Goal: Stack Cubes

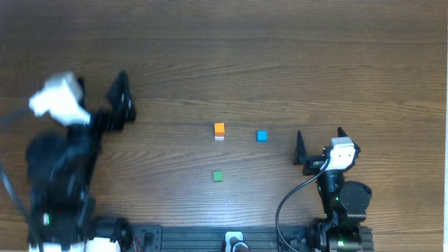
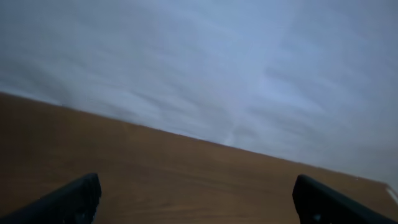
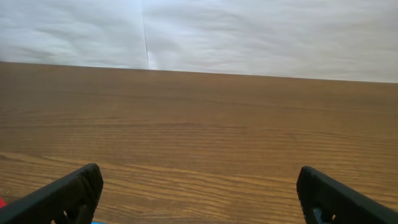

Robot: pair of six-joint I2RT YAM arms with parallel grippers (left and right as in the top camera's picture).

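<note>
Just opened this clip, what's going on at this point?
Two robot arms stand at a wooden table with small cubes to stack. Neither holds anything: the left pincer and the right pincer are both open, away from the cubes. The orange cube sits mid-table with a white cube right against it, apparently stacked. The blue cube and green cube lie apart, unstacked.

Room to reach in from every side
The orange cube (image 1: 219, 128), blue cube (image 1: 262, 136) and green cube (image 1: 218, 176) sit apart on the table (image 1: 280, 56); gaps run between them.
</note>
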